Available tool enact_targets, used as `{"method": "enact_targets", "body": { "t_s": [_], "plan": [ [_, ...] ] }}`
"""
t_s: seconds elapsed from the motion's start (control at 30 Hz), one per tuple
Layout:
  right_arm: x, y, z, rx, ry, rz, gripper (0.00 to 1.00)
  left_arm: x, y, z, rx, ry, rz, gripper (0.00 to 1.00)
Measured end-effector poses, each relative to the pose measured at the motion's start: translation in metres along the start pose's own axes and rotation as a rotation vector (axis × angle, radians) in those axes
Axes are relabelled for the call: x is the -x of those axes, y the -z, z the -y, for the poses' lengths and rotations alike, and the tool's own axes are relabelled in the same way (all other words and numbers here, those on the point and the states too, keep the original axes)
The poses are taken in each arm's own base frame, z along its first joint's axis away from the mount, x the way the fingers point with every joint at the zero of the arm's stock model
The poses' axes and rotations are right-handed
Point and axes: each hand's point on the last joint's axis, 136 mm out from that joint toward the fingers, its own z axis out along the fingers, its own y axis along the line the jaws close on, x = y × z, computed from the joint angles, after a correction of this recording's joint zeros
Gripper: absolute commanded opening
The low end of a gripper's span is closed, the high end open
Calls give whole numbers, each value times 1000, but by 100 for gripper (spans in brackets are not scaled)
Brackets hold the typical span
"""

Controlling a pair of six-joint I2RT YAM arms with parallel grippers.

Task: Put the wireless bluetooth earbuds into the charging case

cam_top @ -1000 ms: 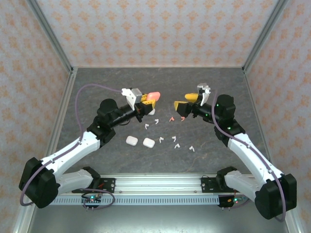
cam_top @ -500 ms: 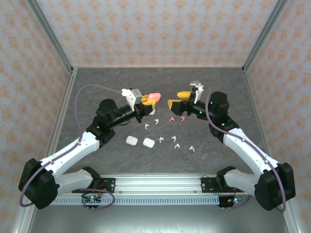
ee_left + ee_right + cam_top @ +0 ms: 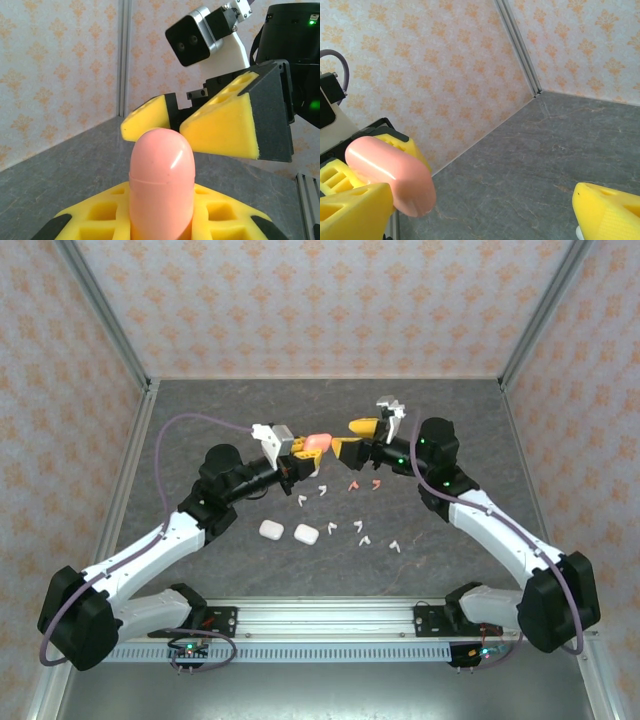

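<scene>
**Pink charging case (image 3: 318,443) held aloft between two grippers, earbuds (image 3: 352,485) loose on the table (image 3: 200,420)**

Top view: the left gripper (image 3: 304,452) is clamped on the case above the table's middle. The right gripper (image 3: 355,437), jaws spread, sits just beside the case's free end. Six white and two coral earbuds lie mid-table, with two white cases (image 3: 271,529) closer to the near edge. Left wrist view: the case stands upright in yellow pads (image 3: 100,215), its seam closed and contents hidden. Right wrist view: the case is beside one yellow fingertip (image 3: 355,210), the other well apart.
</scene>
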Motion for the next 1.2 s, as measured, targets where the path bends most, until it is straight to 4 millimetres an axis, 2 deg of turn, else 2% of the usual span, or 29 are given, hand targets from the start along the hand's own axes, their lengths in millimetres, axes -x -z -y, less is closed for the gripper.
{"method": "enact_targets", "body": {
  "t_s": [0.3,0.53,0.83,0.93,1.1,1.2],
  "plan": [
    [1,-5,3,-2,-16,-8,91,-3,-3,-2,4,5,-10,0],
    [14,-11,6,-23,-10,-4,91,-2,-3,-5,22,7,-13,0],
    [18,-14,17,-66,-28,-17,91,-8,-5,6,-10,9,-36,0],
    [25,-5,22,-91,-36,0,91,-9,-5,6,-11,5,-41,0],
    [43,27,29,-180,-49,41,91,-10,-5,6,-10,-6,-45,0],
    [42,44,34,-251,-68,33,90,-10,-5,6,-10,-6,-47,0]
  ]
}}
